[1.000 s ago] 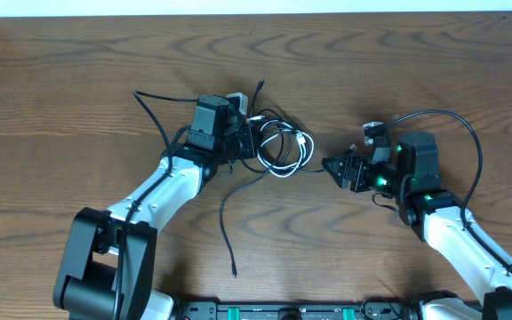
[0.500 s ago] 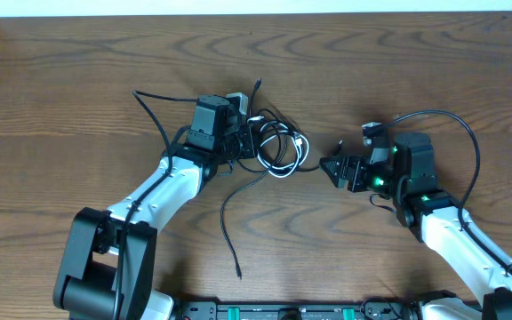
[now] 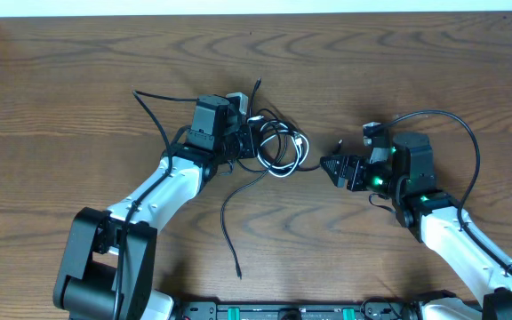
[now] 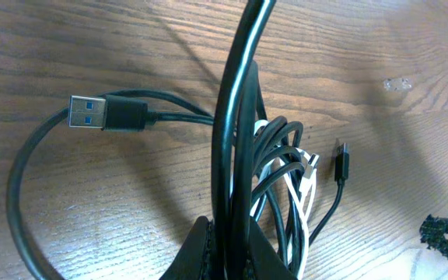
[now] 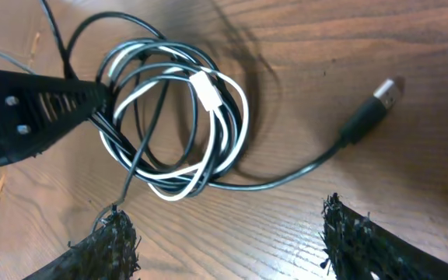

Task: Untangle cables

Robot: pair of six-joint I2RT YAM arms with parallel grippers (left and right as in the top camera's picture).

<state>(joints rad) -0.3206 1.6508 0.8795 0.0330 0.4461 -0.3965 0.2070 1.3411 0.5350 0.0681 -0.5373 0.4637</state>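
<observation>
Tabletop: plain wood grain, carries everything. Landmark is the coil of cables, near the tabletop's middle.

Left arm reaches in from the coil's left, right arm from its right.

Left fingers: together, clamped on a bundle of black strands at the coil's left edge. Right fingers: apart, holding nothing, just right of the coil and clear of it.

Coil: several black loops with one white cable wound through them. A loose black tail trails from the coil toward the robot's base.

Plugs: a silver-tipped plug lies off the coil's right side on a free black lead. A small black plug lies close beside the coil.

Judgement: the step looks like drawing one free end out. The left pinch should serve as a firm anchor. The right fingers would do best to close on the lead just behind the silver plug, then pull away from the coil, slow and low. If the white loops tighten, stop and feed slack back.
</observation>
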